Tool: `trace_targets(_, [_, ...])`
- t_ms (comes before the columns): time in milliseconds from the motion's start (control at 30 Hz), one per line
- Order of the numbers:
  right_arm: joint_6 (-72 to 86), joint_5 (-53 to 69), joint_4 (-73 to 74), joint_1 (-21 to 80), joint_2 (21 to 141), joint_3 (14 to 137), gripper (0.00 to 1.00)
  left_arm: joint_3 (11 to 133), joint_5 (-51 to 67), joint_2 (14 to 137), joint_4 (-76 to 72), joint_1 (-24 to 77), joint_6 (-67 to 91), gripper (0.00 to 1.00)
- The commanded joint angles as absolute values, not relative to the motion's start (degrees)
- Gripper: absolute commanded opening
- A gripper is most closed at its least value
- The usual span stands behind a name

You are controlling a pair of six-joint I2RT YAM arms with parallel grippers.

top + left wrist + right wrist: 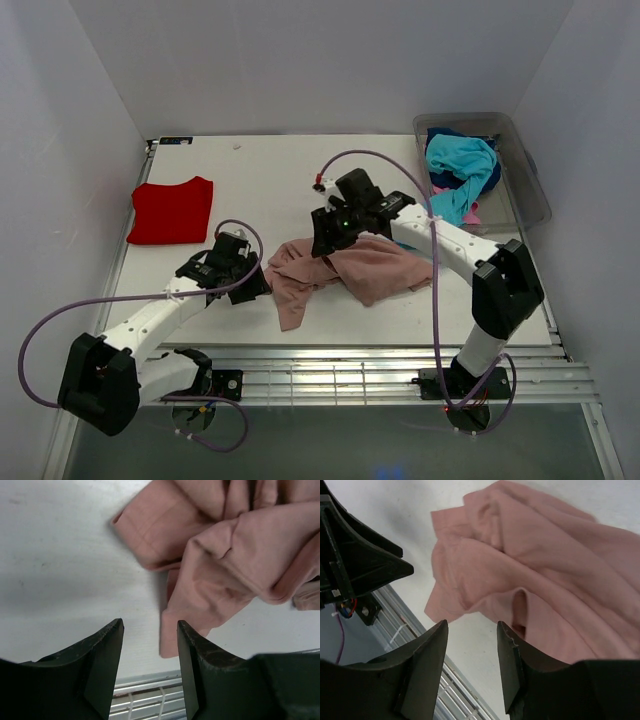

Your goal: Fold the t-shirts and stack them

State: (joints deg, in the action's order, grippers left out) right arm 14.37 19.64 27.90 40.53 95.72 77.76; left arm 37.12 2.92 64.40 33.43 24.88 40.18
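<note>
The dusty-pink t-shirt (352,270) is found crumpled at the near centre of the table (270,170). The left gripper (150,628) is seen open and empty just left of it. The right gripper (472,628) is seen open over the cloth, gripping nothing. A red t-shirt (172,210) is laid far left, and a turquoise t-shirt (460,163) is in the bin (537,197), far right.

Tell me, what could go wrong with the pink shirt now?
The dusty-pink t-shirt lies bunched up, so the open right gripper might pinch several layers and it would not spread flat. One flap lies near the front edge of the table; a pull by the left gripper could drag it off. The two grippers hover close together and might bump.
</note>
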Motion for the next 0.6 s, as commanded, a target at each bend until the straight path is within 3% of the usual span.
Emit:
trace_targets(0, [12.83, 21.98, 26.19, 44.9, 98.6, 82.17, 0.5, 35.86, -1.32, 58.99, 36.12, 25.66, 43.33, 0.59])
trace_targets(167, [12.31, 23.02, 26.37, 48.07, 100.98, 82.79, 0.5, 36.12, -2.19, 57.66, 38.75, 25.75, 44.73, 0.59])
trace_targets(433, [8.35, 24.88, 29.88, 56.15, 105.29, 84.99, 0.49, 48.84, -21.08, 52.82, 47.63, 25.75, 48.43, 0.63])
trace_targets(567, [8.79, 22.51, 30.15, 59.76, 108.19, 85.43, 0.48, 53.69, -18.47, 53.26, 46.41, 25.75, 48.08, 0.63])
